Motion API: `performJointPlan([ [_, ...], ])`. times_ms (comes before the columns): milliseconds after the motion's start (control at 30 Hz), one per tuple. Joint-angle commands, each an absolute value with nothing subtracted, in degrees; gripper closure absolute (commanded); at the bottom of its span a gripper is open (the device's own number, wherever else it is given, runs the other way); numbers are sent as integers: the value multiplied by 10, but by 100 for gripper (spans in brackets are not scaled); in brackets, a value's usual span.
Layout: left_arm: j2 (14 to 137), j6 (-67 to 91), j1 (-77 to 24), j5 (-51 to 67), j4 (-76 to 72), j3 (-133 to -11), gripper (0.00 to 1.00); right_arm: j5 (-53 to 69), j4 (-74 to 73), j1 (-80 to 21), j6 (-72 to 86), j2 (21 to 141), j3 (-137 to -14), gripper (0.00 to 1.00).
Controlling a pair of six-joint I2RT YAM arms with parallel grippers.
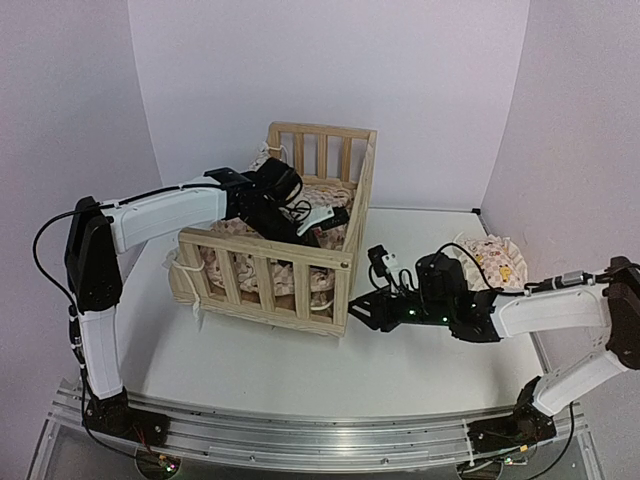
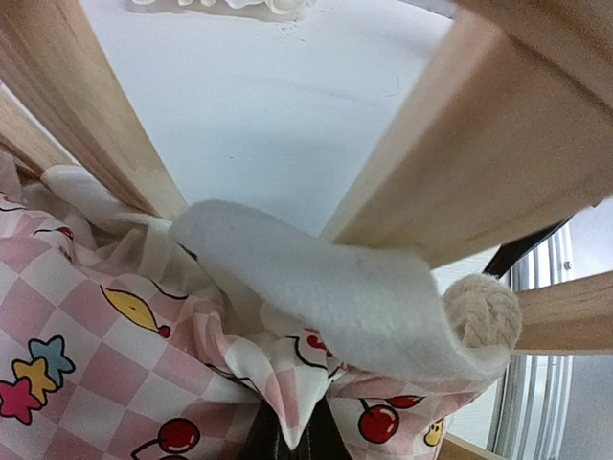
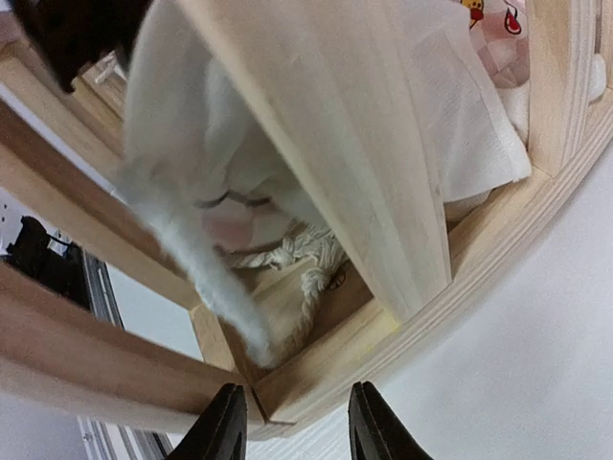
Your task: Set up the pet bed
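The pet bed (image 1: 260,250) stands on the white table (image 1: 250,370) a little toward 11 o'clock of centre. One slatted side points at 12 and the opposite one faces the arm bases at 6.

The left gripper (image 1: 322,222) is reached down over the near rail into the bed, at about the bed's 3 o'clock end. I reckon it is there to tug the pink-checkered cushion (image 1: 328,190) flat against that end. From its wrist camera, a point of the cushion cloth runs down into the dark fingers (image 2: 287,443), which look drawn narrow and pinched on it. Little of them shows, so that is a judgement. A white fleece flap (image 2: 326,287) of the cushion lies pushed out between two slats, with a rope knot (image 2: 484,311) at its tip.

The right gripper (image 1: 368,310) is held above the table at the bed's 4 o'clock corner, just beside the corner post. Its wrist camera shows the two fingertips (image 3: 230,426) spread apart with nothing between them, straddling the bottom corner joint of the frame. That looks like a stance for gripping the white rope tie between the slats while the other arm pulls cloth.

A small matching pillow (image 1: 497,258) lies on the table at 3 o'clock, well apart from the bed and behind the right arm, so I judge it not yet placed.

- One bed
- One cushion
- One pillow
- Two arms
- One knotted rope end in each wrist view; I cannot tell whether they are the same one
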State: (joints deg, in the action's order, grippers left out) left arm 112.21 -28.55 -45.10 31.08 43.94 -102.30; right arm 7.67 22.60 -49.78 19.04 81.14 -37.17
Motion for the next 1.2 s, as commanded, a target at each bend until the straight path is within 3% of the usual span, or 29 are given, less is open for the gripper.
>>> performJointPlan([
  [0,1128,-260,-455,285,438,-1064,100,99,248,-502,103,772,-353,62],
  [733,1128,-241,-458,331,436,-1034,100,143,336,-490,98,863,-410,63],
  [933,1130,-238,-457,324,434,-1048,100,127,334,-488,118,862,-398,93],
  [1033,1124,-244,-455,319,432,-1045,100,75,265,-486,105,814,-393,99],
  [1167,1117,-248,-454,323,426,-1038,100,25,135,-486,69,754,-441,100],
])
